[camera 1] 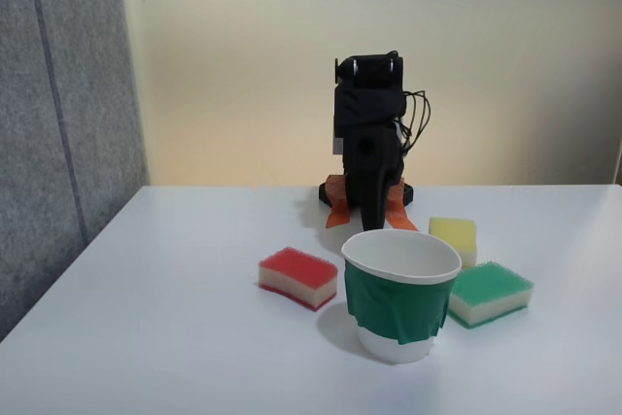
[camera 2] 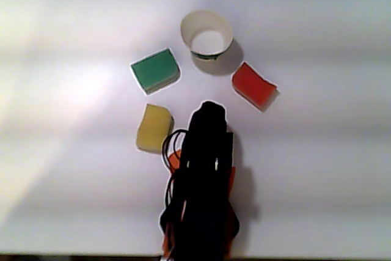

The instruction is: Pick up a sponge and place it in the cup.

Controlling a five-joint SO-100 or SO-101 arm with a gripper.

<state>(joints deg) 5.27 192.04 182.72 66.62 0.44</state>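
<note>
Lying clear — sponge (camera 1: 298, 277) beside cup (camera 1: 400, 308)

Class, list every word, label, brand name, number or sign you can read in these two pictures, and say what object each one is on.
None: no readable text in either view.
The cup: plain white with a dark green band, no print.
The red sponge, green sponge and yellow sponge: unmarked.
The black arm: no legible label; too dark to tell.
</note>
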